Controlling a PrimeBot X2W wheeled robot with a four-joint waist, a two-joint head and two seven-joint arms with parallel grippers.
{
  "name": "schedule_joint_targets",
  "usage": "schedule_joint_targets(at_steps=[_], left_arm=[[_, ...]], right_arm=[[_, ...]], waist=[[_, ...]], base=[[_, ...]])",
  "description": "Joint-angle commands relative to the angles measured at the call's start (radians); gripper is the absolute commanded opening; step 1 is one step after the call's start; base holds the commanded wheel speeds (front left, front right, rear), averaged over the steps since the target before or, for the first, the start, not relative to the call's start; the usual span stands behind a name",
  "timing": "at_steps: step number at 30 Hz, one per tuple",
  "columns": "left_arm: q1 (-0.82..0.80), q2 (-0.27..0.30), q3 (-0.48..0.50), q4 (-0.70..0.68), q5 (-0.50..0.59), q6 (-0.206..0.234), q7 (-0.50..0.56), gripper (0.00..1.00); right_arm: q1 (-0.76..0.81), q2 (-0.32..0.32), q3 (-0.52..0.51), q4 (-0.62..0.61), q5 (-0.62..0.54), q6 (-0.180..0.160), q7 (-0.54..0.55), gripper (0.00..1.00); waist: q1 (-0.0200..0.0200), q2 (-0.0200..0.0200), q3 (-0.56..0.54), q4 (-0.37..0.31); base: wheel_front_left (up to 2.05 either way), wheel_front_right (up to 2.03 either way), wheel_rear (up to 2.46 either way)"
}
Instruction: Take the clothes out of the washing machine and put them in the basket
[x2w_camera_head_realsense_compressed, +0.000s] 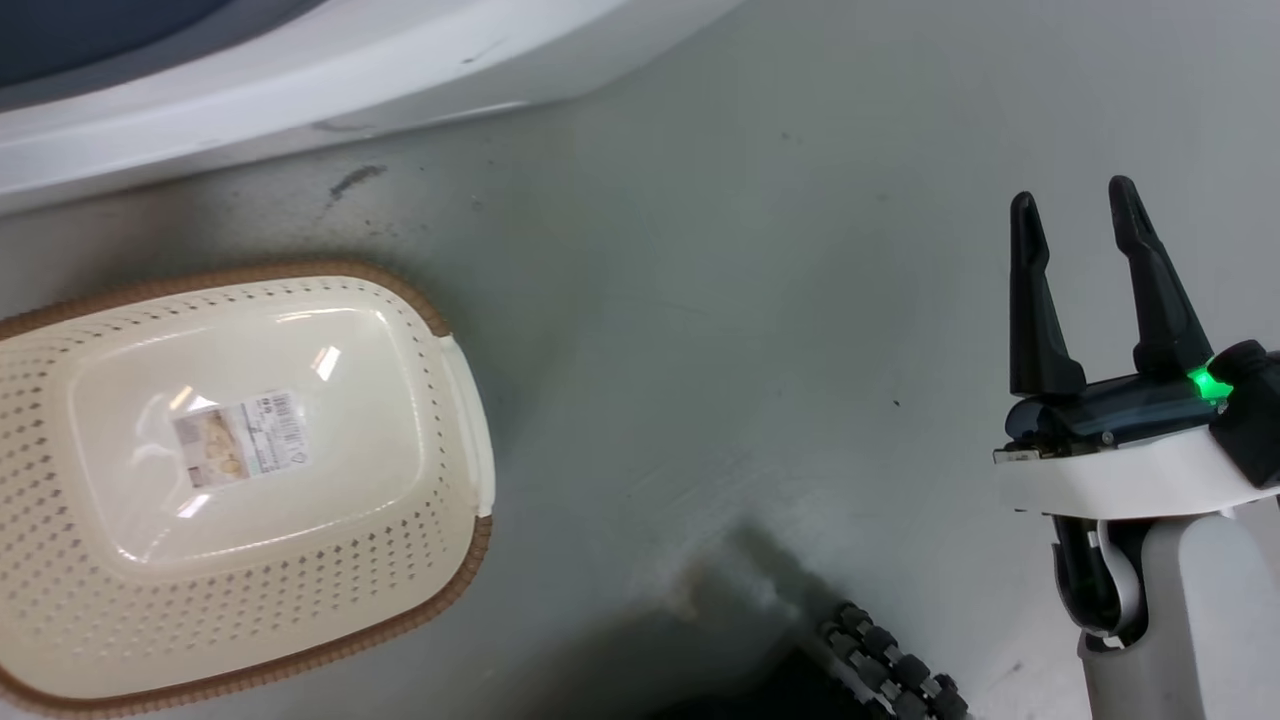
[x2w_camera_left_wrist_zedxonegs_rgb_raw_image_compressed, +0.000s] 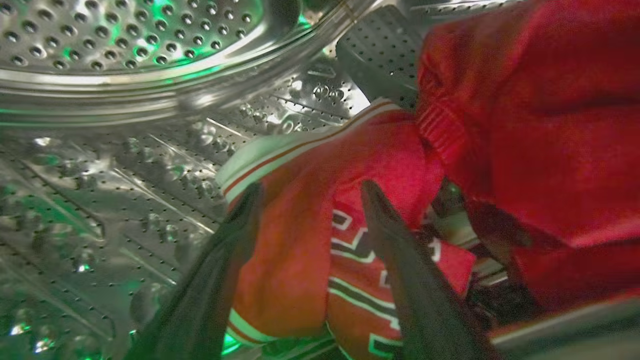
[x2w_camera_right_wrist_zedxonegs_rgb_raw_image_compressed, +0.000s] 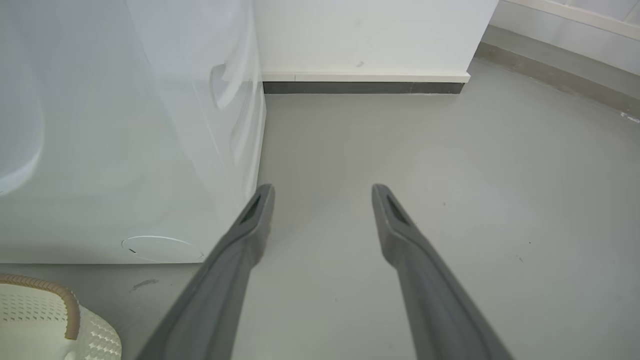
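Oval cream plastic laundry basket (x2w_camera_head_realsense_compressed: 425, 585) with perforated sides and brown woven-look rim: stands on the grey floor (x2w_camera_head_realsense_compressed: 750, 300) near the large white front-loading washing machine (x2w_camera_head_realsense_compressed: 300, 80), with a paper label on its bottom. Red jersey (x2w_camera_left_wrist_zedxonegs_rgb_raw_image_compressed: 295, 235) with white striped trim and black-white lettering: lies inside the shiny perforated steel drum (x2w_camera_left_wrist_zedxonegs_rgb_raw_image_compressed: 125, 175), touching a plain red soft garment (x2w_camera_left_wrist_zedxonegs_rgb_raw_image_compressed: 540, 125) beside it. Left gripper (x2w_camera_left_wrist_zedxonegs_rgb_raw_image_compressed: 311, 189): in the drum, jaws wide, a fold of the jersey between them. Right gripper (x2w_camera_head_realsense_compressed: 1075, 195): over the floor, well apart from the basket, jaws wide, holding nothing.
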Motion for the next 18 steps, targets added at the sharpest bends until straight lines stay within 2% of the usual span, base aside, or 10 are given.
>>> schedule_joint_targets(at_steps=[1,6,13,17,18], left_arm=[[-0.042,0.019,-0.019,0.015,-0.033,0.0,0.044,1.0],[-0.156,0.052,-0.073,0.06,-0.157,0.0,0.229,1.0],[-0.216,0.101,-0.148,0.052,-0.23,0.0,0.331,1.0],[-0.209,0.108,-0.182,0.057,-0.285,-0.001,0.392,1.0],[-0.211,0.112,-0.189,0.055,-0.295,-0.001,0.398,0.46]], right_arm=[[-0.019,0.001,0.006,-0.008,0.01,-0.001,-0.002,1.0],[-0.025,0.001,0.034,-0.02,0.031,-0.001,-0.002,1.0],[-0.03,0.001,0.049,-0.033,0.049,-0.001,-0.002,1.0],[-0.025,0.001,0.046,-0.037,0.054,-0.001,-0.002,1.0],[-0.026,0.001,0.048,-0.038,0.056,-0.001,-0.002,1.0]], waist=[[-0.0002,0.0,0.034,-0.029],[-0.0002,0.0,0.075,-0.059],[-0.0002,0.0,0.11,-0.084],[-0.0002,0.0,0.12,-0.082],[-0.0002,0.0,0.121,-0.082]], base=[[0.0,0.0,0.0],[0.0,0.0,0.0],[0.0,0.0,0.0],[0.0,0.0,0.0],[0.0,0.0,0.0]])
